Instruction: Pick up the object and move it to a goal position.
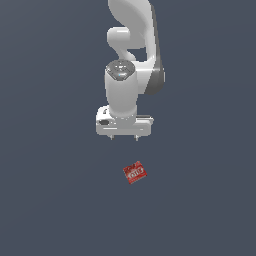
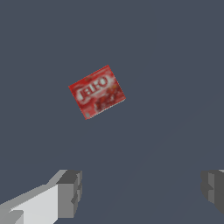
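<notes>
The object [image 1: 134, 172] is a small red box with white lettering, lying flat and turned at an angle on the dark grey floor. In the wrist view the object [image 2: 96, 91] shows its label face up. My white gripper [image 1: 124, 137] hangs above and behind it in the exterior view, clearly apart from it. Its fingers [image 2: 70, 192] stand wide apart with nothing between them, so the gripper [image 2: 140, 192] is open. The object lies ahead of the fingertips, not between them.
The white arm [image 1: 131, 45] rises behind the gripper. A plain dark grey surface [image 1: 50, 200] fills both views.
</notes>
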Available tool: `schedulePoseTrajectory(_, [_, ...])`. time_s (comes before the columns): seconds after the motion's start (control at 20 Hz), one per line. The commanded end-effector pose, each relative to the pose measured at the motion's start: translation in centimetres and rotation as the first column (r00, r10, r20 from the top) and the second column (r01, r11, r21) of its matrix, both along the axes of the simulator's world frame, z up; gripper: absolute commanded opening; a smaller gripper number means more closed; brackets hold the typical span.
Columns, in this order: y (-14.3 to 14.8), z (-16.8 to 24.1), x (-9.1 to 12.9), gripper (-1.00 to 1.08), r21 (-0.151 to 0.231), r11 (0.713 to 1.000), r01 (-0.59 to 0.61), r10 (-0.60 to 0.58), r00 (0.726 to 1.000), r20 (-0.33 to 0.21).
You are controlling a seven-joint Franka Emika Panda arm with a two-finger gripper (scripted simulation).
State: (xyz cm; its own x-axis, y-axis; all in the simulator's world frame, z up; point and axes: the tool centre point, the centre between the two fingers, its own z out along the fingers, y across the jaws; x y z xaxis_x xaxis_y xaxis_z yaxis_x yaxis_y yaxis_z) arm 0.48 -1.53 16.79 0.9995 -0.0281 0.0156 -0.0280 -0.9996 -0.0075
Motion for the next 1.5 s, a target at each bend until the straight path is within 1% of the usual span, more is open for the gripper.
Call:
schedulePoseTrajectory(0.0, [0.0,0.0,0.0,1.00,0.000,1.000,0.000,0.000,1.000,0.000])
schedulePoseTrajectory(0.15, [0.4,0.1,0.1,1.00,-0.003,1.000,-0.013,0.013,1.000,0.002])
schedulePoseTrajectory(0.45, [1.9,0.4,0.5,1.00,-0.015,0.997,-0.082,0.082,0.997,0.012])
schedulePoseTrajectory(0.7, [1.9,0.4,0.5,1.00,-0.015,0.997,-0.082,0.082,0.997,0.012])
schedulePoseTrajectory(1.1, [2.0,-0.2,1.1,1.00,-0.009,1.000,-0.011,0.011,1.000,0.010])
schedulePoseTrajectory(1.45, [2.2,-1.2,2.2,1.00,-0.002,0.992,0.123,-0.123,0.992,0.005])
